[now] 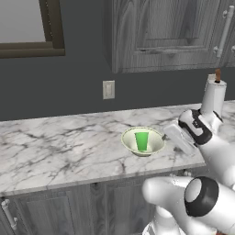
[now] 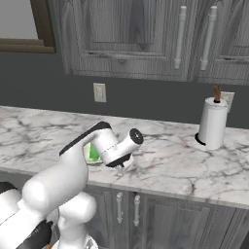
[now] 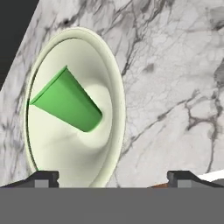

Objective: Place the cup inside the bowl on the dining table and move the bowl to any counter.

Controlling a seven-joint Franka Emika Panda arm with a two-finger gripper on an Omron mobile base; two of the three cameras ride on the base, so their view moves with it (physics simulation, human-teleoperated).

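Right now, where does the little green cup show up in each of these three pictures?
Left base view: the cup lies in the bowl, middle of the counter.
Right base view: a green sliver behind the arm, left of centre.
Hand view: left, inside the bowl.
Shared landmark: the bowl itself.

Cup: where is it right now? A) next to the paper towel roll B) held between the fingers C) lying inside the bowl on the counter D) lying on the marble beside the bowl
C: the left base view shows the green cup lying on its side in the middle of the bowl, which rests on the marble counter.
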